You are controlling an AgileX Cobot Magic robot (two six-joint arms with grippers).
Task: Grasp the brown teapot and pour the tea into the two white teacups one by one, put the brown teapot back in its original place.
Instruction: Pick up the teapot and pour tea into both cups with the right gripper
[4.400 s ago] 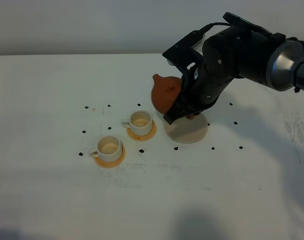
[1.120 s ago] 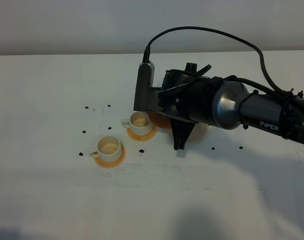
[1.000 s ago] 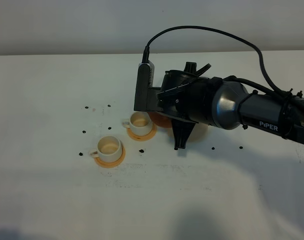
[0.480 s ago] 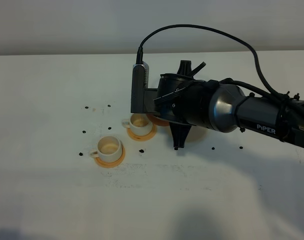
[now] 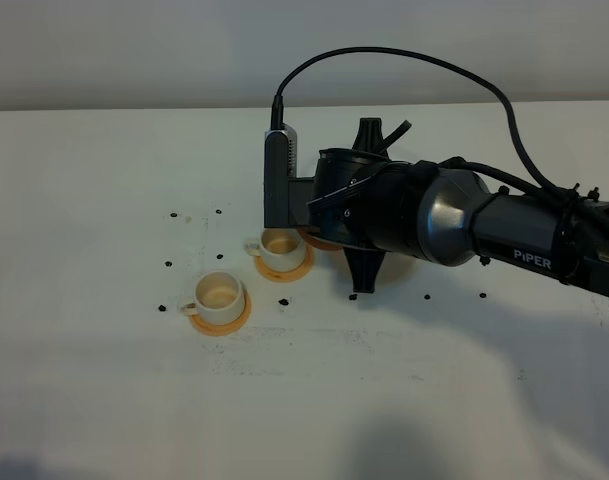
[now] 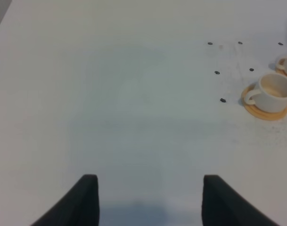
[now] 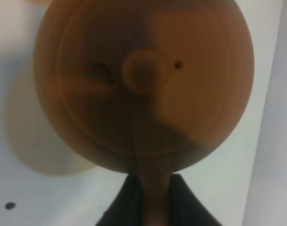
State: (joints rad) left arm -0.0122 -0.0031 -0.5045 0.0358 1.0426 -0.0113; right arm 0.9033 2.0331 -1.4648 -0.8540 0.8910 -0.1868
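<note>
We see the right end effector (image 7: 152,183) clamped on the brown teapot (image 7: 143,80) (by its handle (image 7: 153,200)); the left end effector (image 6: 150,200) stands open.

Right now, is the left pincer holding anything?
No, the left pincer stands open above the table with nothing in its gap.

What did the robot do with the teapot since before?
The right pincer, gripping the brown teapot by its handle, swung down and left, so the arm now hides most of the pot beside the farther teacup. Nothing was let go. That cup and the nearer teacup stayed on their orange coasters.
</note>
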